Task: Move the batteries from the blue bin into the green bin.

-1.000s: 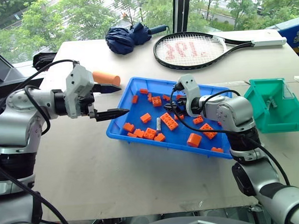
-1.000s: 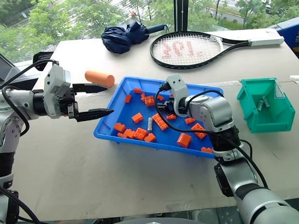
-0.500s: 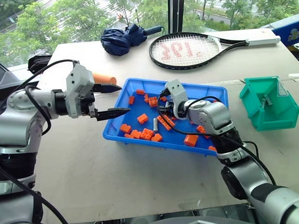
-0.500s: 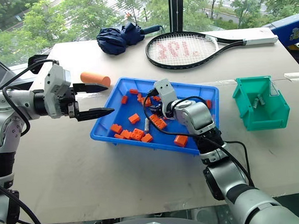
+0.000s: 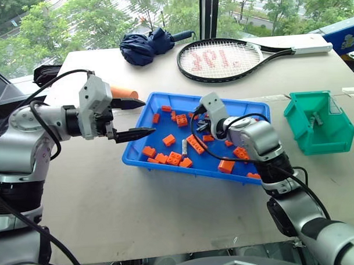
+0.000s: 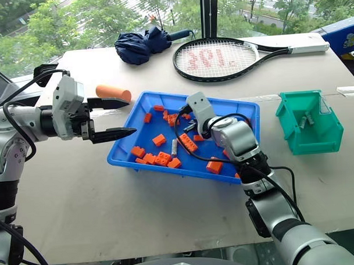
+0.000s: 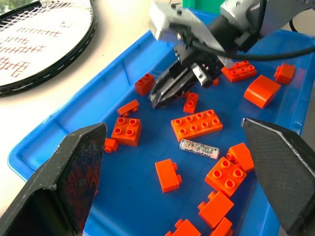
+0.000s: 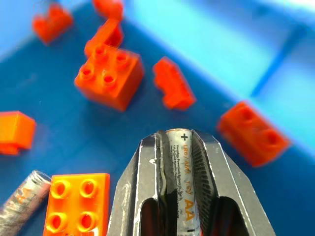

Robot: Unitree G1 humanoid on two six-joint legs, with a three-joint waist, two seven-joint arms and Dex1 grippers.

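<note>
Batteries, blue bin, green bin

One AA battery (image 8: 183, 187) sits clamped lengthwise; another (image 7: 199, 148) lies flat among bricks in the shallow blue bin (image 5: 143, 123). Two more stand in the teal green bin (image 6: 328, 136).

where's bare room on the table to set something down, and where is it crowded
Free: the wide front strip of the table below the blue bin, and the stretch between that bin and the green bin. Crowded: the blue bin's floor, strewn with orange bricks around a loose battery, and the far edge with the racket and folded umbrella.
</note>
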